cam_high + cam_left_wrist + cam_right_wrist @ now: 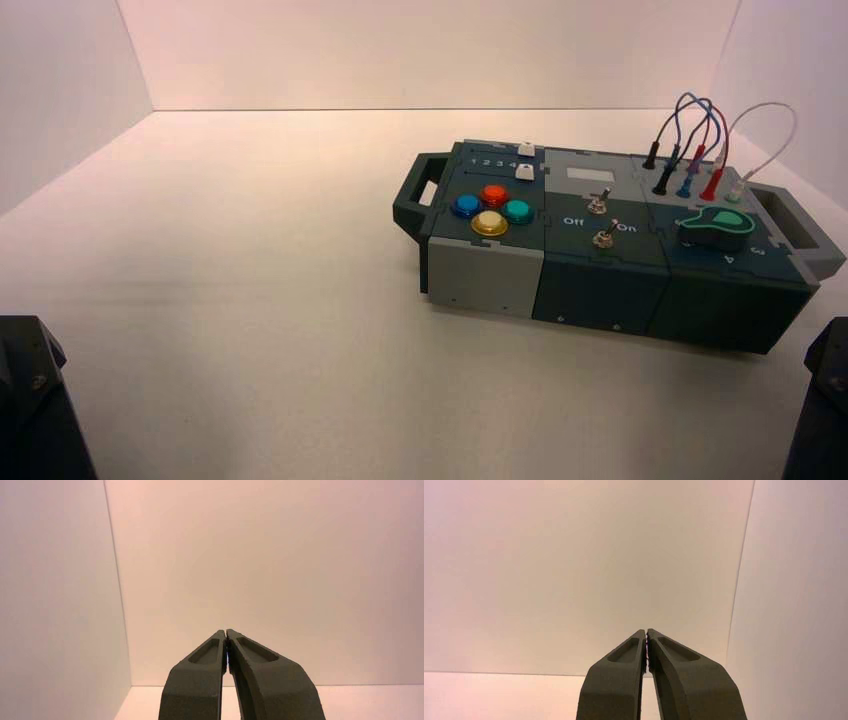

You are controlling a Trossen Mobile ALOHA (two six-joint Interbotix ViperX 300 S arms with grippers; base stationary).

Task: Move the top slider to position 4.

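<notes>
Pale walls enclose the tabletop (250,250) at the back and on both sides. The top slider (526,149) is a small white squarish cap at the far edge of the box (485,278), on the dark panel at the robot's left end. Its travel position is not given here, because no wrist view shows it. A second white slider (525,172) sits just beside it on the nearer side; a row of printed digits lies to the left, between the two slider lines. Nearer the robot, the same panel carries the red (494,195), blue, green and yellow push buttons.

Handling, by judgement: the cap is light, rigid and smooth, and runs along a straight track with slight friction. Grip it low on its two opposite side faces, or push one side face squarely along the track. Excess downward force may bind it or shift the box; a wide approach may disturb the second slider.

The left hand (226,630) and the right hand (646,629) are both raised near the robot, well apart from the box. Each has its fingertips pressed together, gripping nothing. Contact with the cap is not yet made.
</notes>
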